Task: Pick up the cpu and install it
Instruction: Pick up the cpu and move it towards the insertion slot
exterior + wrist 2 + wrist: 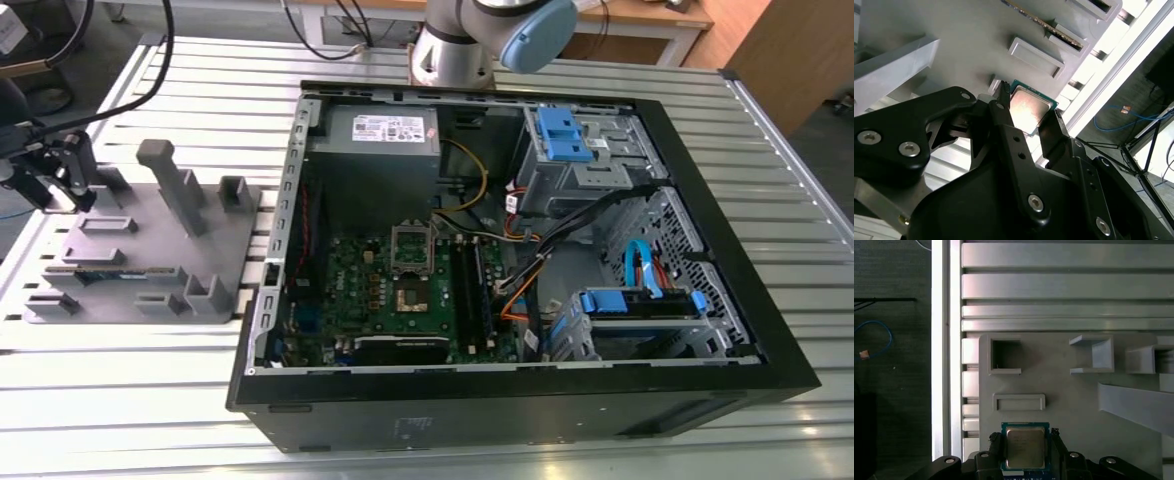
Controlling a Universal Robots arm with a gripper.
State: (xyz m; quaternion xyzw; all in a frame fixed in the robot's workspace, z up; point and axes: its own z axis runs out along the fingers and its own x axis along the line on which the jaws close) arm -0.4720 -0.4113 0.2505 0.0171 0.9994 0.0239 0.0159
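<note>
Fingers (pixel 995 450) of the gripper (pixel 1025 451) are closed on two opposite edges of the cpu (pixel 1025 444), kept flat and top-up near the tray's (pixel 147 245) rim at the exterior view's left, presumably so its contacts are left untouched.

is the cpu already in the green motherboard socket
No, the small square silver-topped cpu is over the grey plastic tray, at the black pincer.
</note>
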